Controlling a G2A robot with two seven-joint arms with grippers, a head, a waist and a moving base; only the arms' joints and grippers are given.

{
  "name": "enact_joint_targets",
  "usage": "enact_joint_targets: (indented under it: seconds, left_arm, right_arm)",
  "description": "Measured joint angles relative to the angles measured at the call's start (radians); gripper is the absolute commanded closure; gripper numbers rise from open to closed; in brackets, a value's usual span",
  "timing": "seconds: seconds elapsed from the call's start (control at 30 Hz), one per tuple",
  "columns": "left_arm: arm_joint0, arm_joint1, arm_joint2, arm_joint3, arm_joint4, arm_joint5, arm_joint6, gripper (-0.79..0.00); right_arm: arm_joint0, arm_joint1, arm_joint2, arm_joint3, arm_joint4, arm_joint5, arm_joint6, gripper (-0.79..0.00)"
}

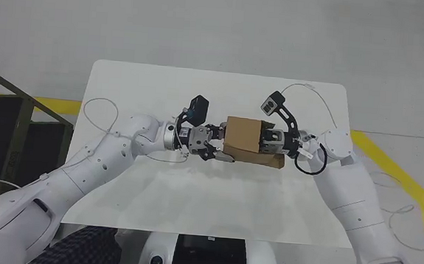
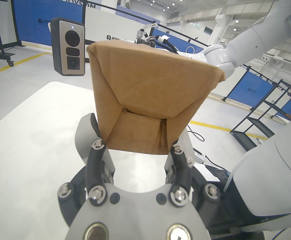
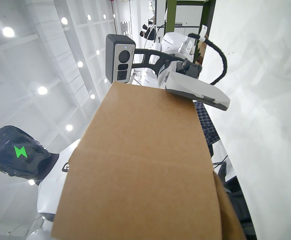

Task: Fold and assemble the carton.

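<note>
Above the middle of the table (image 2: 34, 127) the left gripper (image 2: 136, 128) clasps the open near end of the carton (image 2: 145, 75), already squared into a tube but likely awaiting closure, while at its far end the right gripper (image 1: 274, 144) has a hold I cannot tell.

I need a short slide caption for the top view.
Brown carton between the left gripper and the right gripper, over the white table.

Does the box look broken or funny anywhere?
A little. The carton, held above the table, has a dark, crumpled crease in one inside corner, and one outer corner curls over.
</note>
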Motion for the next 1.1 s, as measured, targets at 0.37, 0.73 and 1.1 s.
enact_joint_targets:
  seconds: [0.37, 0.73, 1.1]
  left_arm:
    - [0.005, 0.004, -0.003, 0.005, -0.008, 0.000, 0.006, -0.413]
    - [0.006, 0.006, 0.002, 0.002, -0.021, 0.000, -0.001, -0.422]
    - [0.000, 0.002, 0.009, -0.001, -0.034, 0.000, -0.016, -0.428]
  right_arm:
    - [0.001, 0.005, 0.014, 0.002, -0.028, 0.005, -0.012, 0.000]
    - [-0.021, 0.012, 0.017, -0.034, -0.053, 0.026, -0.013, 0.000]
    - [-0.012, 0.006, -0.002, -0.017, -0.043, 0.009, -0.028, 0.000]
